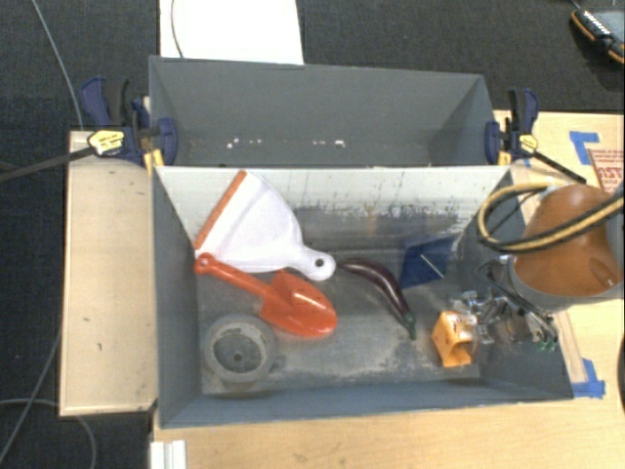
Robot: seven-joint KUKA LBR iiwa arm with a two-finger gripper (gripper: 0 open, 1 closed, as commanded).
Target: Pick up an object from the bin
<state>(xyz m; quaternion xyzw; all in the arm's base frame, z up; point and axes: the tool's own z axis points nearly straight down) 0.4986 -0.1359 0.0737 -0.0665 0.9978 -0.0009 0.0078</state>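
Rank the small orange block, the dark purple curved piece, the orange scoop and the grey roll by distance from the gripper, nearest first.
1. small orange block, right beside the gripper
2. dark purple curved piece, mid-bin
3. orange scoop, left of middle
4. grey roll, lower left corner

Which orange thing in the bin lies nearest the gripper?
The small orange block at the right, beside the gripper; the long orange scoop lies farther left.

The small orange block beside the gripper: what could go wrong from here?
The small orange block sits in the right corner of the bin, beside the gripper; a grasp there may scrape the wall or push the block away. The dark curved thing lies close on its left and might get caught.
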